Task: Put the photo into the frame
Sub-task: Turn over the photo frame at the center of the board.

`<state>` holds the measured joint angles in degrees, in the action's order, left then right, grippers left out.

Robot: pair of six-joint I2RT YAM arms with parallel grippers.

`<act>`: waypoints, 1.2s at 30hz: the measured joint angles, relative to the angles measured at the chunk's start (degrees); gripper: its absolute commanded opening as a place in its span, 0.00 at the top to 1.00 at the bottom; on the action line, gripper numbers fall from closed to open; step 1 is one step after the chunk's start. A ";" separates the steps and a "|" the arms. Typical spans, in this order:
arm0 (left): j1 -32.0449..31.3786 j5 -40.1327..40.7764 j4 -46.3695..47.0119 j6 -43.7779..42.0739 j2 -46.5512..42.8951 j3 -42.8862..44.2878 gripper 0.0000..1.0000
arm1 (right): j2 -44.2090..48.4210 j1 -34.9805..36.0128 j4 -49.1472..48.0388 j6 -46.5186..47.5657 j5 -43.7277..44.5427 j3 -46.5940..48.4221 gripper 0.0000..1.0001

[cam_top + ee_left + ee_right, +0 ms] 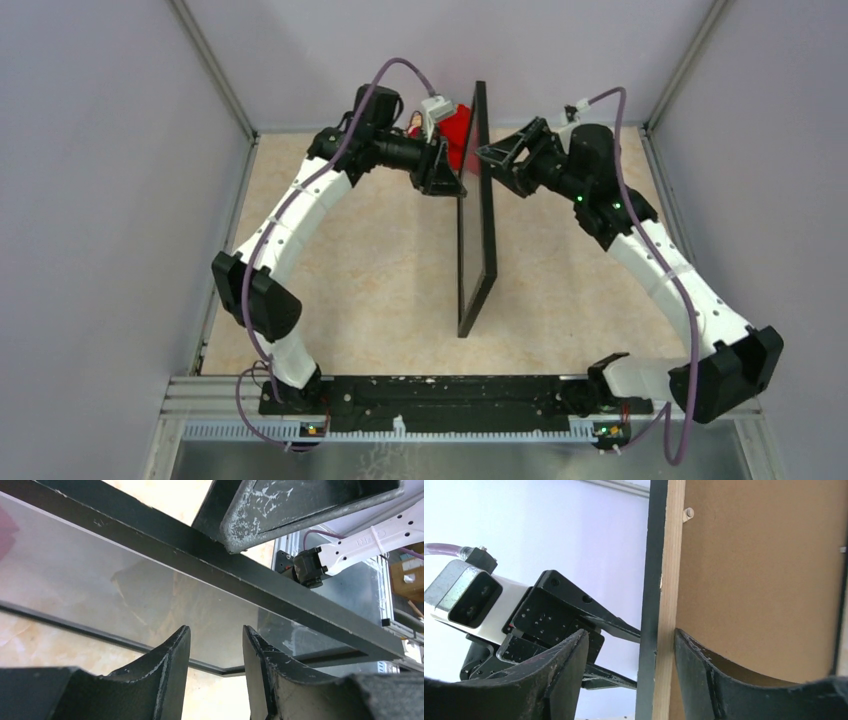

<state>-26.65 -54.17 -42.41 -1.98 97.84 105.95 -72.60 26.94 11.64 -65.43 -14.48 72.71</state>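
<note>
We found the frame (480,230) standing upright on one edge on the table (370,290), across its middle, running from near side to far side. Above the table's far half, the left gripper (215,632) was open with nothing between its fingers. The right gripper (630,637) was also open, loosely straddling the frame's rim beside the brown backing board (764,580).

Pale lilac walls (100,200) enclose a beige marbled tabletop (380,280), evenly lit.

A red object (457,128) sits half hidden behind the frame (477,240).
</note>
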 measured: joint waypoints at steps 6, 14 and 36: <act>-4.22 1.07 -0.13 -0.09 5.90 4.83 0.50 | 2.93 -6.32 6.58 4.63 -4.28 0.20 0.36; -2.99 1.51 -0.92 -2.01 7.26 3.45 0.51 | 3.02 -9.25 23.17 16.24 -2.40 6.88 0.50; 6.84 -0.48 0.74 -5.51 6.86 -9.35 0.52 | 3.80 -10.25 43.39 35.43 14.58 7.41 0.66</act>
<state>-19.81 -54.65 -41.67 -7.49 104.71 96.60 -68.79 16.69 55.02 -30.00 0.10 80.12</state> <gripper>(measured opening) 0.483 0.362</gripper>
